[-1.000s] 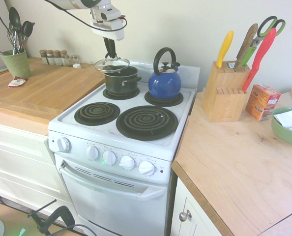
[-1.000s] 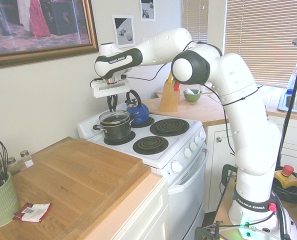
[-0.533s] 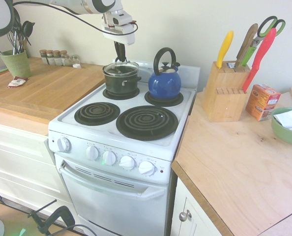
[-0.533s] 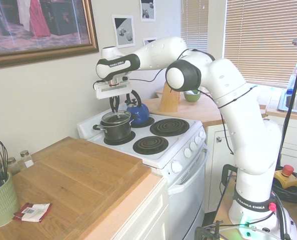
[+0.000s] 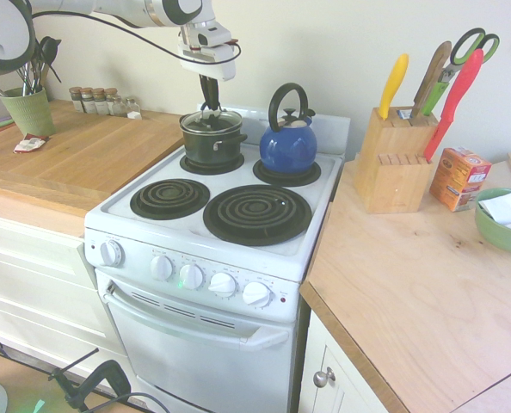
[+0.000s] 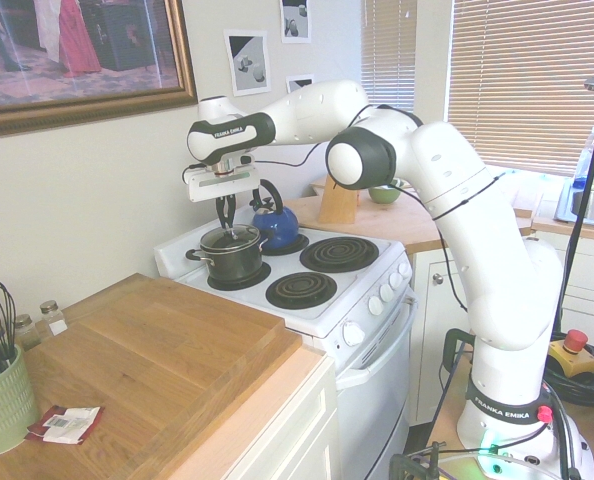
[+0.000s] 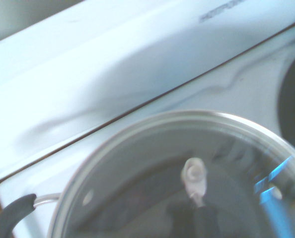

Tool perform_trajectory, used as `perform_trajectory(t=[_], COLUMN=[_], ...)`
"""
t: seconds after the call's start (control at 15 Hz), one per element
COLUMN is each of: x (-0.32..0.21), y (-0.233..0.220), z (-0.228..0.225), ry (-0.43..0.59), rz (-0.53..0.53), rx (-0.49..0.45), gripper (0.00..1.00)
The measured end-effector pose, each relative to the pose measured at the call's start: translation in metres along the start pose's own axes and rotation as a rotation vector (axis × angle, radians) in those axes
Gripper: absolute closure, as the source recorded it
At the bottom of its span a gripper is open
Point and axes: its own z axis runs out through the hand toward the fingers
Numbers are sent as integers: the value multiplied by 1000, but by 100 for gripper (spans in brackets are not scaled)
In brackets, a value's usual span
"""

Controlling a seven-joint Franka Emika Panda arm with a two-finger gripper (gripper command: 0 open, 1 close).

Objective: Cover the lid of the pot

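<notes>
Now sits square on the pot (image 5: 212, 142), the lid (image 5: 211, 119), no longer hanging above and left of it as a second ago. Still pinches the lid's knob from straight above, the gripper (image 5: 209, 107), fingers together. Probably only release remaining.

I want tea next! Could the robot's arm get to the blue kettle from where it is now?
Probably yes, but not right away. The kettle stands beside the pot with nothing above its handle. The claw is shut on the lid, which sits on the pot, so it must let go first.
</notes>
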Motion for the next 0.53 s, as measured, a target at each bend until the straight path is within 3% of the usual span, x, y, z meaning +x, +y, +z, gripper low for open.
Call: perform_trajectory(t=[0.53], x=[-6], y=[-7], z=[16], ry=[0], rz=[-45], rx=[-19], gripper=[100])
